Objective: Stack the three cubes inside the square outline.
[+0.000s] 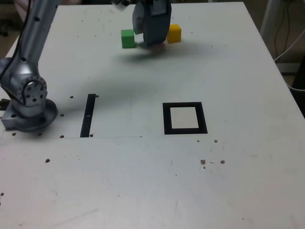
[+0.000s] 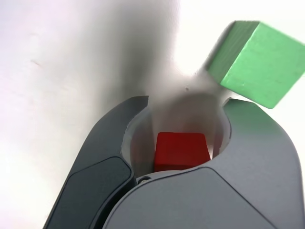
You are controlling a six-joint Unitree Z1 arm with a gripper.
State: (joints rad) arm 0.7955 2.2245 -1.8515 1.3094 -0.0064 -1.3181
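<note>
- Nearest the camera, bare white table (image 1: 143,191) with a few dark specks; no cube here.
- Further in, toward the exterior view's right: square outline (image 1: 185,118), black frame, white centre, nothing inside. 0 of 3 cubes placed, so task judged barely begun.
- At about the same depth, toward the exterior view's left: thin black strip (image 1: 88,115), and left of that the arm's base (image 1: 28,102). Neither belongs to the stack.
- Far side of the table: green cube (image 1: 127,38) on the exterior view's left, yellow cube (image 1: 174,33) on the right, gripper (image 1: 151,40) low between the 2, just beside each.
- Key relation: red cube (image 2: 181,150) sits inside the jaws, seen only in the wrist view, hidden by the gripper body in the exterior view. Curved fingers wrap around both its sides with narrow gaps showing; whether pressed on the cube or only bracketing it, cannot tell.
- Green cube just past 1 fingertip in the wrist view, tilted against the jaw line; risk of a nudge on closing or lifting, as a judgement.
- Arm pose: reaching from the base out over the far table, wrist pointing steeply down.
- Outline lies well apart from the gripper, nearer the camera and a little to the exterior view's right; next carry would need to run that way.
</note>
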